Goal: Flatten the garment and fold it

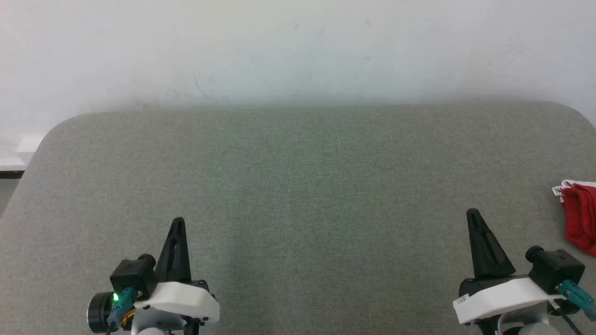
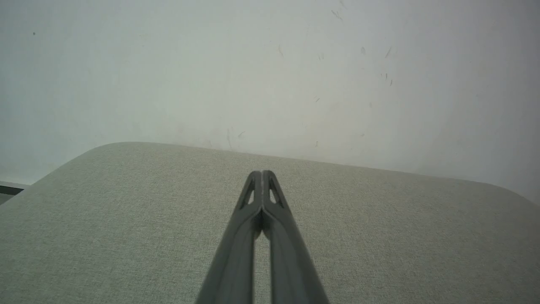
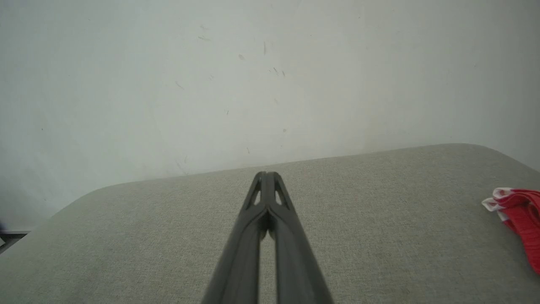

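Head view: L gripper (image 1: 178, 221) near left, R gripper (image 1: 473, 213) near right, both over grey table (image 1: 298, 177); jaws pressed together, nothing held. Red shorts (image 1: 579, 218) bunched at table's right edge, right of R gripper, not touching.
L wrist: jaws together over table.
R wrist: jaws together; shorts (image 3: 519, 211) to the right, apart.

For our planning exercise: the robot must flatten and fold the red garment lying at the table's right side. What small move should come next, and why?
Probably open the right hand and move it rightward toward the red garment. That hand and the left hand are shut and empty, and the garment lies bunched at the right edge of the grey table, apart from both.
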